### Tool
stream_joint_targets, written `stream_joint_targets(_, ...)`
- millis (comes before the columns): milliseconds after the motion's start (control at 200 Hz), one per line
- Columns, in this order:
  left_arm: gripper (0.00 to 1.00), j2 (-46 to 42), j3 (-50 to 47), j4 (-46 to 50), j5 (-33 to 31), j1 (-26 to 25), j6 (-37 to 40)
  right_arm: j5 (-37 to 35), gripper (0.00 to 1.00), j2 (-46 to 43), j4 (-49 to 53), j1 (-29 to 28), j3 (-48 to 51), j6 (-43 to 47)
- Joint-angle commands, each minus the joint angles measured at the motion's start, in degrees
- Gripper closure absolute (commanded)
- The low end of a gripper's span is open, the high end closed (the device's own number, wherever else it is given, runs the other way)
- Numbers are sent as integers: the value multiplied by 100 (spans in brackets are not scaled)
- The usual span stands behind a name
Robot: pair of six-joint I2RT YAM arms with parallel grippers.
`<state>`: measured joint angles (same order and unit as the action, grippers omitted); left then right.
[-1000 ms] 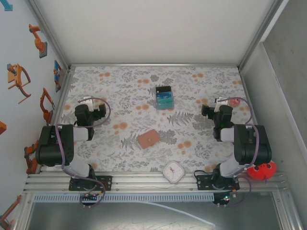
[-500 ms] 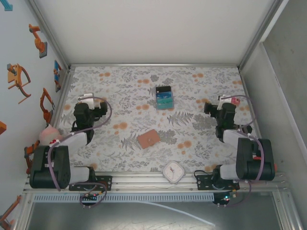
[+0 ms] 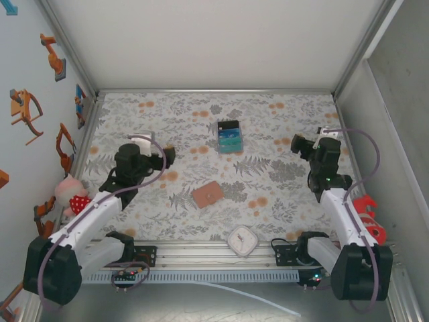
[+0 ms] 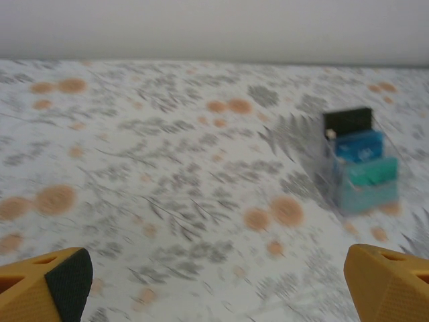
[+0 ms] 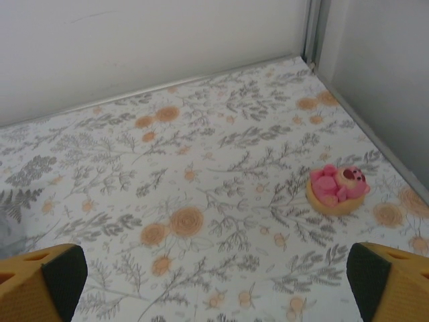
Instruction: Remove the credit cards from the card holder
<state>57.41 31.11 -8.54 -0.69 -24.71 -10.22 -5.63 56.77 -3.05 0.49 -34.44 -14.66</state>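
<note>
Both arms have stretched forward since a second ago. The left gripper (image 3: 165,152) and the right gripper (image 3: 299,142) hang with fingers spread wide, holding nothing. The card holder (image 3: 207,194) lies folded at frame centre. The credit cards (image 3: 228,136) stand above it at upper centre, perhaps in a clear stand (image 4: 326,176).

So my left arm (image 3: 90,213) and right arm (image 3: 345,216) were white tubes with chunky black joint blocks, and a thin lilac cable (image 3: 375,157) looped off each. The left gripper (image 4: 218,285) and right gripper (image 5: 218,285) had orange-yellow plastic fingers (image 4: 385,282) with black inner pads (image 4: 67,282) and small holes on top.
</note>
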Motion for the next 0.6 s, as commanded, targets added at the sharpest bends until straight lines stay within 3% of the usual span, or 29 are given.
stream_joint_targets(0, 3, -137, 103, 967, -105, -620, -314, -1, 0, -240, 1324, -99, -302, -444)
stream_joint_targets(270, 3, 391, 342, 1792, -933, -2445, 185, 212, 1, -569, 2635, -300, -571, -839)
stream_joint_targets(486, 3, 1932, 1274, 2684, -1365, -3265, 637, 97, 0, -666, 2928, -548, -702, -951)
stream_joint_targets(596, 3, 2625, 1672, 2932, -1410, -3444, 749, 64, 0, -726, 2942, -551, -700, -952)
